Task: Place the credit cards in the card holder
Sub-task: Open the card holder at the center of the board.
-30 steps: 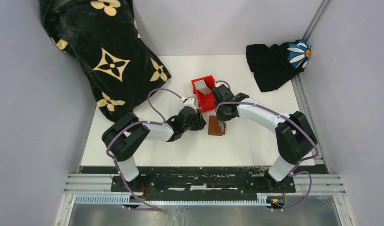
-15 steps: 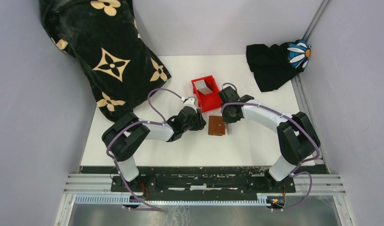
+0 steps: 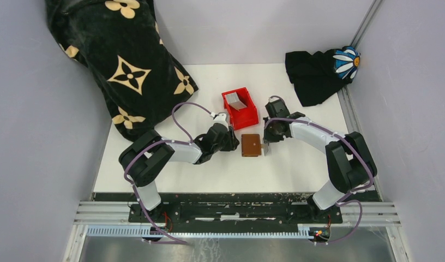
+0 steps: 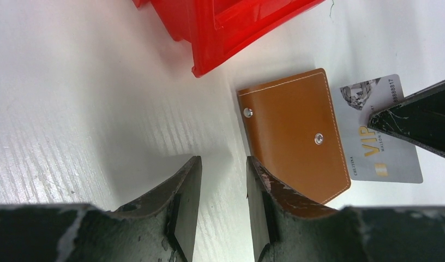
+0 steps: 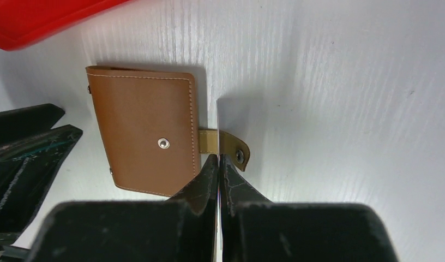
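Lying flat mid-worktop [image 3: 296, 166]: brown leather card holder [image 3: 251, 145], long axis near-far, snap tab pointing R. R gripper [image 5: 217, 158] pinches thin silvery card [image 4: 373, 158] by tab; L gripper [image 4: 223, 161] released, empty.

Bright even overhead light, soft shadows, wrist views sharp
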Robot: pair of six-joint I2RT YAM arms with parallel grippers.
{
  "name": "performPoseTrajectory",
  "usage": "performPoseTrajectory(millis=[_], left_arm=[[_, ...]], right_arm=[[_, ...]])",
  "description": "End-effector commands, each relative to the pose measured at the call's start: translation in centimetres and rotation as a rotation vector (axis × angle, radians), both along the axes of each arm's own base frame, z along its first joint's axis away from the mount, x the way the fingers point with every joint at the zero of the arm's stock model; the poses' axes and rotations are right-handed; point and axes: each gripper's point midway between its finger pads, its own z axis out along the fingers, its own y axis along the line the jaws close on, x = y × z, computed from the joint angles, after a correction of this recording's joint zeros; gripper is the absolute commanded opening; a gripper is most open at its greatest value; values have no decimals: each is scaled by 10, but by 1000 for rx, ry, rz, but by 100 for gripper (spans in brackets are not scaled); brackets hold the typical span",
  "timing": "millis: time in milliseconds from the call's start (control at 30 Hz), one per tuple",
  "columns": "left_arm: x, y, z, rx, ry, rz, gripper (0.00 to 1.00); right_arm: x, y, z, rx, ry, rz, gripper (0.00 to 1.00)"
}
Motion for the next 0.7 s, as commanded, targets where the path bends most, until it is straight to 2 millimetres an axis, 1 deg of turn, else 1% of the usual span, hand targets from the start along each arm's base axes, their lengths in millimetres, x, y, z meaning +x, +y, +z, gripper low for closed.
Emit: performPoseTrajectory(millis=[0,133,433,667], left_arm=[[-11,6,-22,90,35,-47,43],[-12,7,-27,97,44,-54,42],[-15,6,-33,103,58,-63,41],[-16,13,-35,113,57,-38,39]], right_arm=[[8,14,4,148,-27,-12,1],[9,18,6,214,-36,-15,1],[12,20,8,285,-44,-21,1],[13,20,11,319,-58,-30,1]])
